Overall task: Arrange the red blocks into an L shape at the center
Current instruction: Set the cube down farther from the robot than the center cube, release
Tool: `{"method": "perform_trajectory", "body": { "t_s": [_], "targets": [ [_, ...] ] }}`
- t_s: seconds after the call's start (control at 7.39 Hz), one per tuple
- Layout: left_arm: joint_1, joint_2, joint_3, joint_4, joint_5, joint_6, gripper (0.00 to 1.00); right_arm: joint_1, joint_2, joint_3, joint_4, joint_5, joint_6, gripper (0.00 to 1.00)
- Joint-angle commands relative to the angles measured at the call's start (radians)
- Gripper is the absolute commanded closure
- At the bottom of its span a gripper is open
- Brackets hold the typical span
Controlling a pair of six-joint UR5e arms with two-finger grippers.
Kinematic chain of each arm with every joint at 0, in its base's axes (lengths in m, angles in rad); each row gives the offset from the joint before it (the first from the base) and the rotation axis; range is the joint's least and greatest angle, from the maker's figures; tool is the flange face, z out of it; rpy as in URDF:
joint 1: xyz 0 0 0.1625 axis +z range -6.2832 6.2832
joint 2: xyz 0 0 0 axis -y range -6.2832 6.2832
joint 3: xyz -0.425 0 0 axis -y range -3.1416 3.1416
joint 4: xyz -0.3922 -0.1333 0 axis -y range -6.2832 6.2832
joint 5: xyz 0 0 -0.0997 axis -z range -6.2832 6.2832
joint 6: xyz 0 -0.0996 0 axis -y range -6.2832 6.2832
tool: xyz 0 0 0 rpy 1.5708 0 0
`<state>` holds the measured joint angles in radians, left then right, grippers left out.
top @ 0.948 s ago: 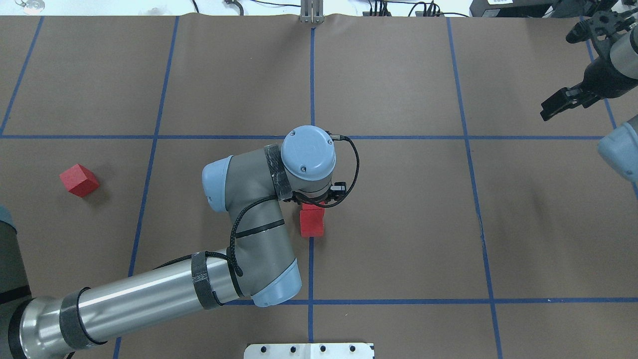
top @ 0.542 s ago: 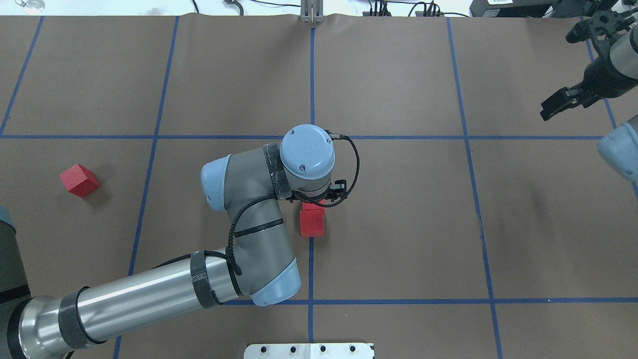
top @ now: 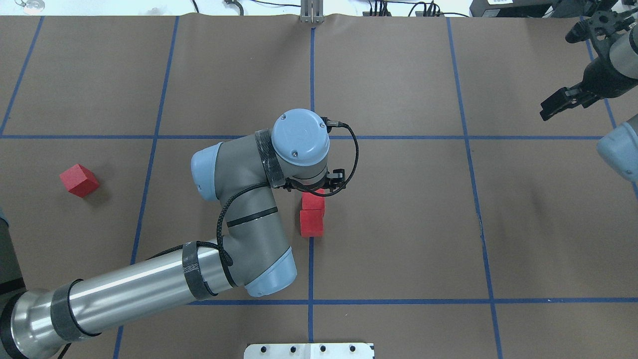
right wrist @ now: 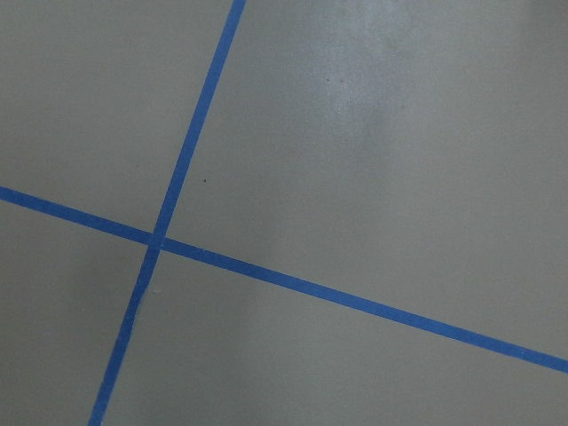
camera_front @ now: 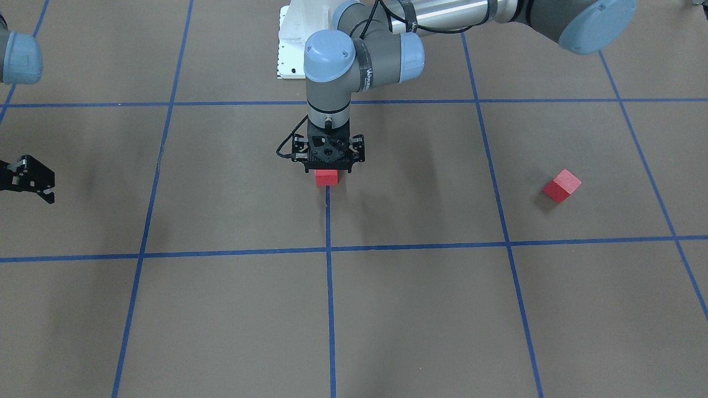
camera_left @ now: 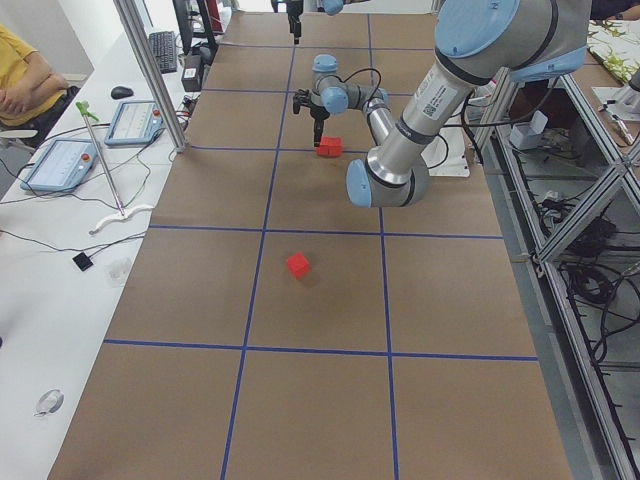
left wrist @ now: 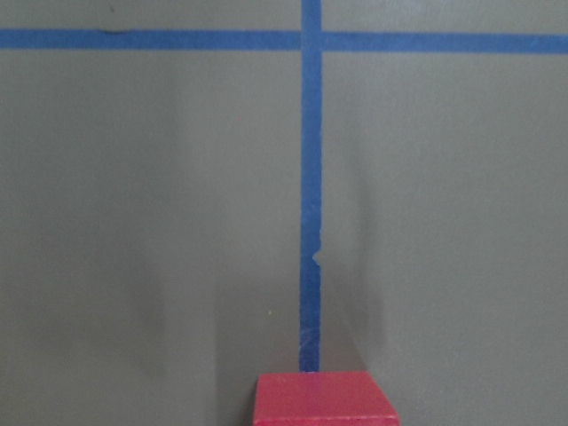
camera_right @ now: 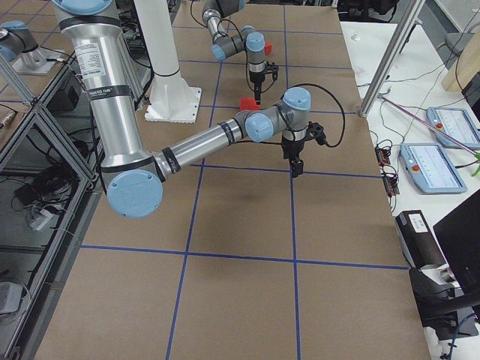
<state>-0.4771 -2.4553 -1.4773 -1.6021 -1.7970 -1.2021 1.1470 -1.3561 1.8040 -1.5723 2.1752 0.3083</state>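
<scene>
Here the left end effector (camera_front: 328, 168) hangs over two touching red blocks (top: 311, 222), its opening hidden.

The table (top: 398, 224) carries three red blocks (top: 311, 223): two touch on the middle line, at twelve and six o'clock of each other, and the third block (top: 79, 180) sits alone at nine o'clock. There are two claws, the left claw (camera_front: 328, 167) and the right claw (top: 548, 108), one white base (top: 309, 350) and one person (camera_left: 25, 80).

3 red blocks (top: 311, 223) matte; brown tabletop (top: 398, 224) matte, paper-like; left arm tube (top: 129, 289) shiny metal.
</scene>
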Motion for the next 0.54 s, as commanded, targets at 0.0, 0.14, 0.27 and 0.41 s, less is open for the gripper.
{"method": "perform_trajectory", "body": {
  "t_s": [0.0,0.14,0.27,0.41],
  "targets": [
    [-0.059,0.086,-0.11,0.016,-0.068,0.12,0.0,0.0,-0.001,0.0,0.0,0.0,0.0,0.01],
    [-0.102,0.163,-0.176,0.013,-0.132,0.18,0.0,0.0,-0.001,0.003,0.0,0.002,0.0,0.01],
    [-0.121,0.215,-0.223,0.013,-0.151,0.226,0.0,0.0,0.005,0.008,0.0,0.002,0.0,0.01],
    [-0.129,0.223,-0.23,0.013,-0.153,0.228,0.0,0.002,0.008,0.009,0.0,0.0,0.0,0.01]
  ]
}}
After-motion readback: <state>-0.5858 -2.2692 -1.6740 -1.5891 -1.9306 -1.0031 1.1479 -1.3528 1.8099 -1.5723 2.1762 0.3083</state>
